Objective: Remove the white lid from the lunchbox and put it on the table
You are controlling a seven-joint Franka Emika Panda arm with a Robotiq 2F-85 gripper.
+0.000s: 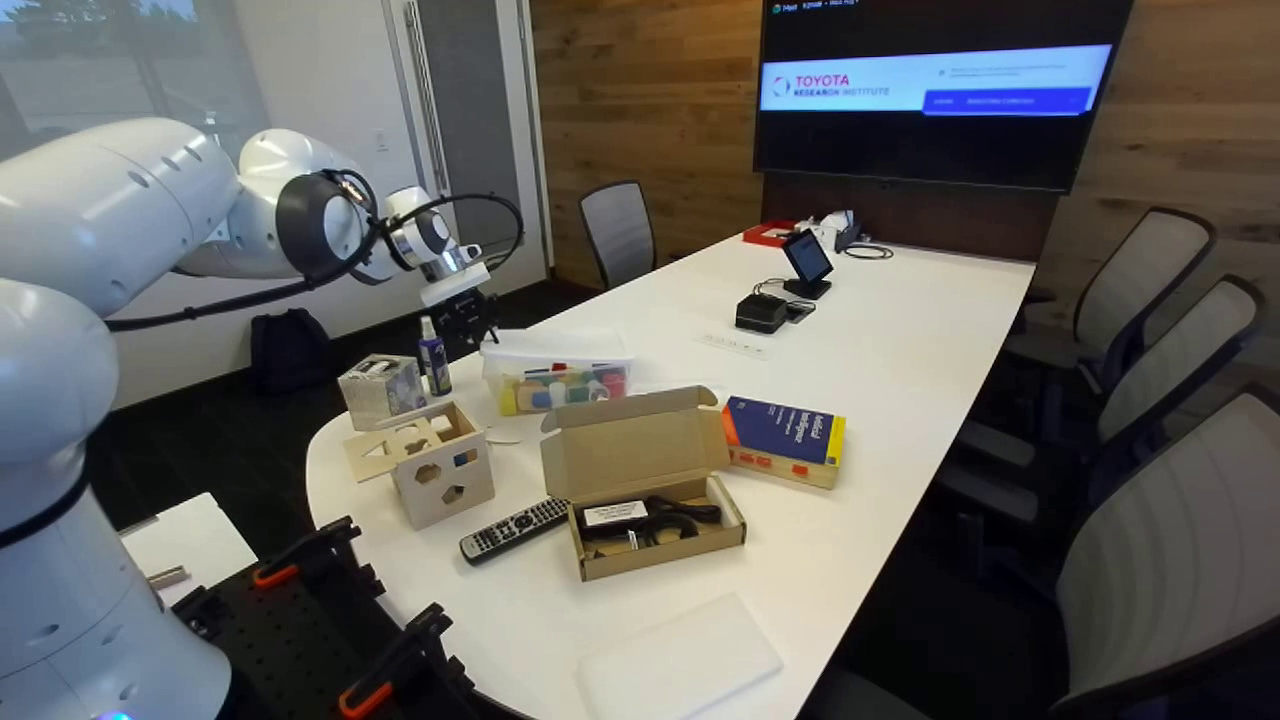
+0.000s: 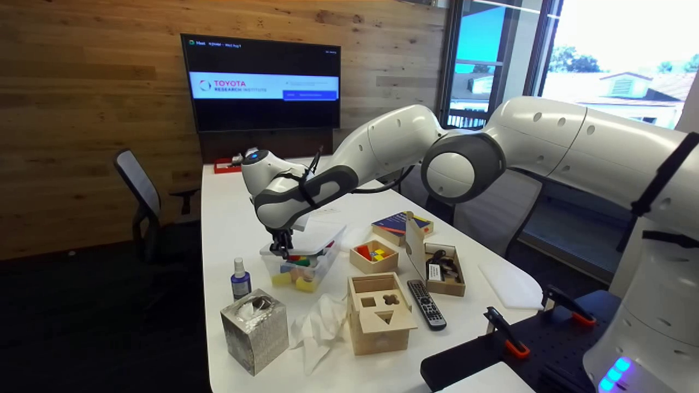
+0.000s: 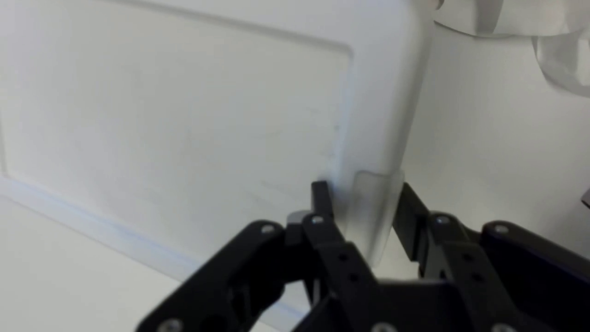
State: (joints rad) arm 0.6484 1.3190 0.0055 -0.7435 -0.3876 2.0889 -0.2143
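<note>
The white lid (image 1: 560,343) lies over the lunchbox (image 1: 570,390), a clear plastic box with colourful blocks. In an exterior view its end by the gripper looks slightly raised. The lid (image 2: 317,234) and lunchbox (image 2: 327,256) also show in an exterior view. My gripper (image 1: 485,335) is at the lid's end near the spray bottle, seen also in an exterior view (image 2: 281,248). In the wrist view the gripper (image 3: 364,198) is partly closed, its fingers on both sides of the lid's rim (image 3: 378,106), by a clear clip. The table (image 1: 870,350) is white.
Beside the lunchbox stand a spray bottle (image 2: 240,281), tissue box (image 2: 254,330), wooden shape box (image 2: 377,316), small wooden tray (image 2: 374,256) and open cardboard box (image 1: 660,540). A blue-yellow book (image 1: 785,440), remote (image 1: 515,530) and white sheet (image 1: 680,660) lie on the table.
</note>
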